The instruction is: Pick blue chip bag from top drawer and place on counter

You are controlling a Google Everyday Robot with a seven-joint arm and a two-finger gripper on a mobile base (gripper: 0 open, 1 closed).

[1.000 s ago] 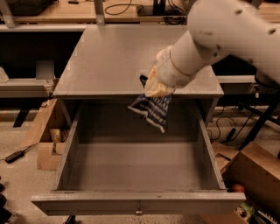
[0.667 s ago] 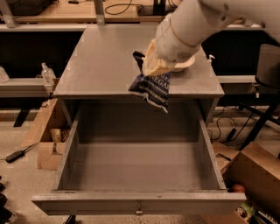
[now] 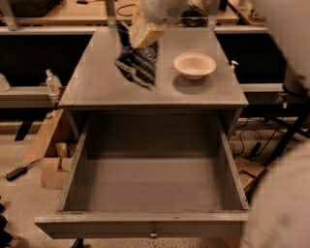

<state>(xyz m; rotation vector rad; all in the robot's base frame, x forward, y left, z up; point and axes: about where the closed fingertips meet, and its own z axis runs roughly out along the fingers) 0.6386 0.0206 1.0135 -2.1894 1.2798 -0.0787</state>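
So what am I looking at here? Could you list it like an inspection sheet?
Surface: grey counter, white bowl on it.
Job's things: blue chip bag hangs from the gripper over the counter; top drawer open, nothing seen inside.
Clutter: cardboard box on floor, left.
Gripper: above the counter's rear, shut on the bag.
Cables: black cable on floor, left.
Surroundings: wooden bench behind.

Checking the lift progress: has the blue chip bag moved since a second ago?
Yes. The blue chip bag, held by the end effector, went from the front edge of the counter back over its surface, beside the bowl.
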